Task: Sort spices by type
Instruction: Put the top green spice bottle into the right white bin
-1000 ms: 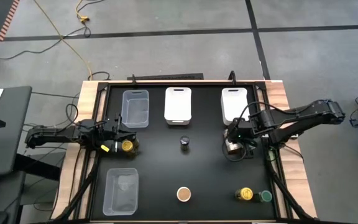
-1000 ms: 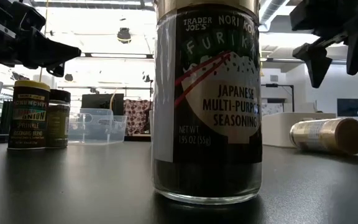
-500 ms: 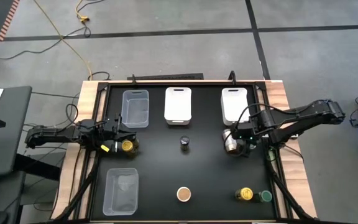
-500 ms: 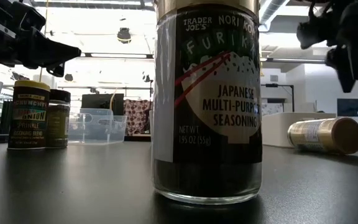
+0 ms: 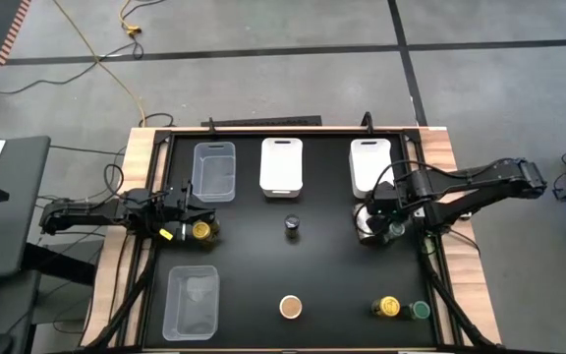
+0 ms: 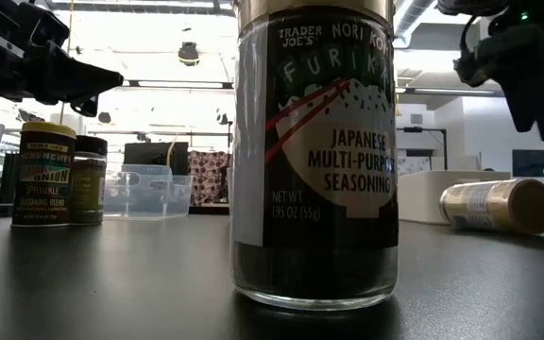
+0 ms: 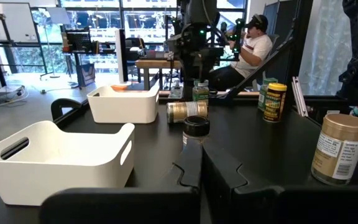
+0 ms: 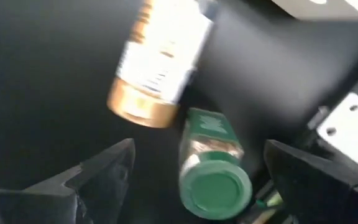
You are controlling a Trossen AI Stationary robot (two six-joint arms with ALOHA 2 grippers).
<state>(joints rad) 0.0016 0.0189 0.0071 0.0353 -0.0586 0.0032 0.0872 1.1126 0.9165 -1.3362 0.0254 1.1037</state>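
Note:
Small round spice jars are spread over the black table. A gold-topped jar lies on its side at the right, and a green-topped jar stands upright next to it. My right gripper hangs open above them, pointing down, with one finger on either side of the green jar and clear of it. My left gripper is shut and level at the left edge, above a yellow-topped jar. A dark-topped jar stands mid-table. Tan, yellow and green jars stand near the front.
Along the far side stand a clear bin and two white bins. Another clear bin sits near left. A person sits in the room beyond the table in the left wrist view.
My right gripper has rolled about its downward-pointing axis and shifted slightly toward the table's right edge, from over the lying gold-topped jar to over the green-topped one. It has stayed open. The jars have not moved.

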